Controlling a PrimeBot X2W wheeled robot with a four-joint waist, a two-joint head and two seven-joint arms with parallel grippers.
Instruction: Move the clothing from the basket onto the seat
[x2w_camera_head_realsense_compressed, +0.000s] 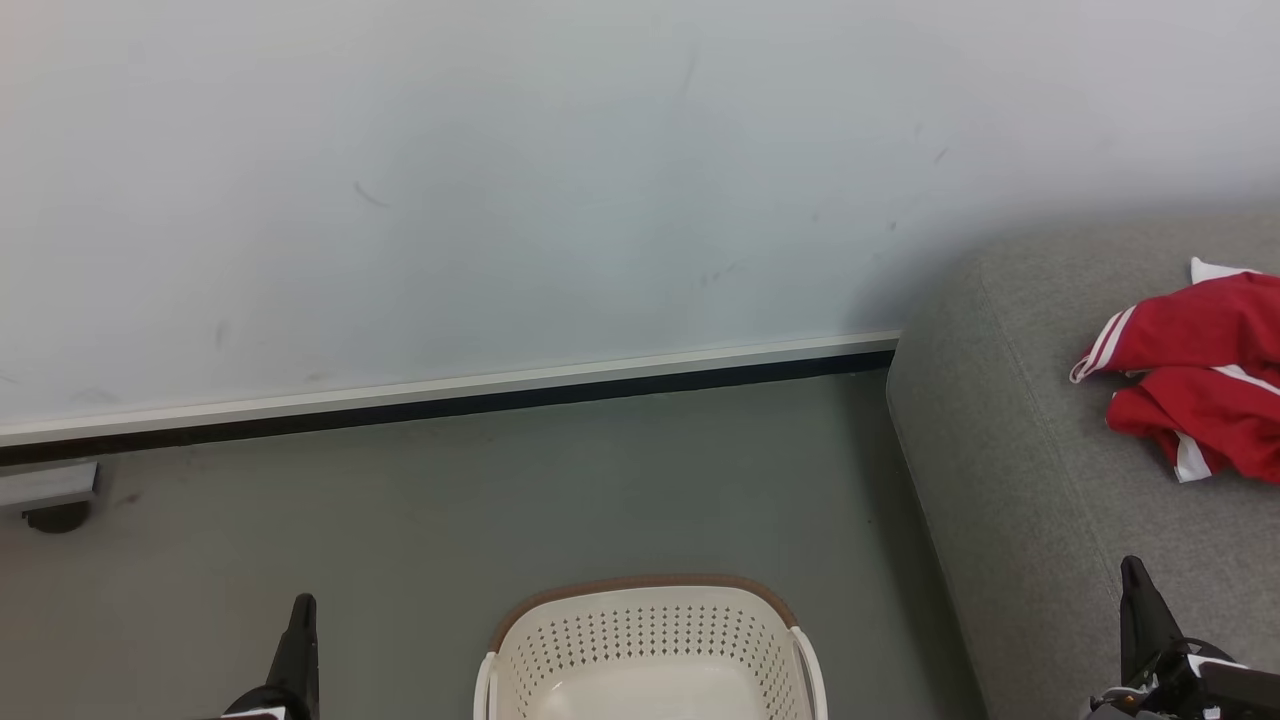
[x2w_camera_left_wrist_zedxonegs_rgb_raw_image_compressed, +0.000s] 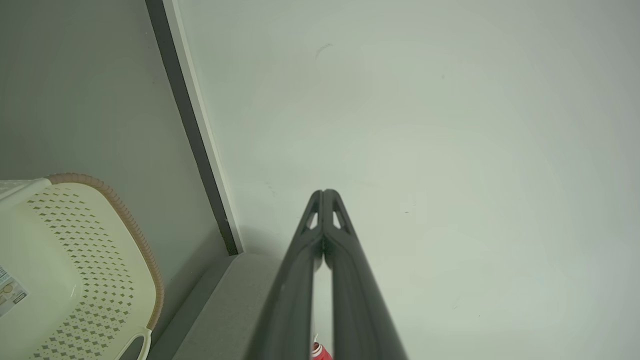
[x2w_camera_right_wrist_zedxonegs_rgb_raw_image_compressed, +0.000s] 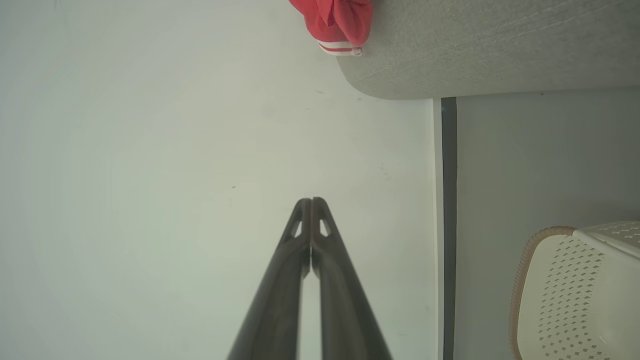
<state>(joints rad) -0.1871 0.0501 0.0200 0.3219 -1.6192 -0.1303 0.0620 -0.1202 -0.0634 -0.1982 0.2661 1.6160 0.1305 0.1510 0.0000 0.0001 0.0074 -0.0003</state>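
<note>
On the grey seat (x2w_camera_head_realsense_compressed: 1010, 450) at the right lies the red garment (x2w_camera_head_realsense_compressed: 1190, 370) with white stripes, crumpled, well apart from the basket (x2w_camera_head_realsense_compressed: 650, 640). The basket stands on the grey floor (x2w_camera_head_realsense_compressed: 400, 520) beside the seat's end. A sticker (x2w_camera_left_wrist_zedxonegs_rgb_raw_image_compressed: 10, 295) inside the basket bears print too small to read. The left gripper (x2w_camera_head_realsense_compressed: 303, 610) and right gripper (x2w_camera_head_realsense_compressed: 1133, 575) flank the basket, each with fingers pressed together, holding nothing.
</note>
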